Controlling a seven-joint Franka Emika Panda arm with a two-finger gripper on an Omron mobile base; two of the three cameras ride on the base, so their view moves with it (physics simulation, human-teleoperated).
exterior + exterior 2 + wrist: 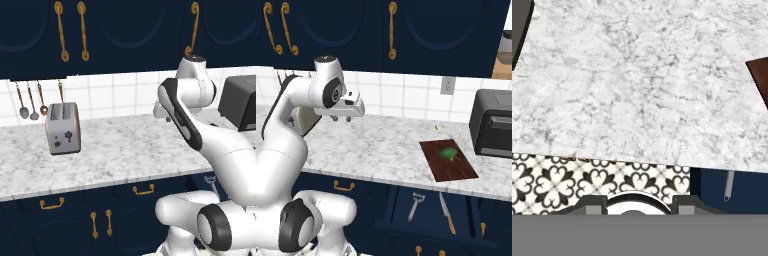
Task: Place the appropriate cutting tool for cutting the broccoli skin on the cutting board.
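A: Where's the claw (341, 118)?
B: Hanging over the left stretch of the surface (381, 145), holding nothing; its tips are spread.
A: And the board (448, 161)?
B: By the front edge towards the right, broccoli (448, 154) on it, awaiting trimming.
A: The knife (445, 212)?
B: Lying in the open drawer (431, 210) underneath, beside a peeler (415, 204), within reach.

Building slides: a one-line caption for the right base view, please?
Gripper hovers over the marble counter, broccoli on cutting board, knife in open drawer.
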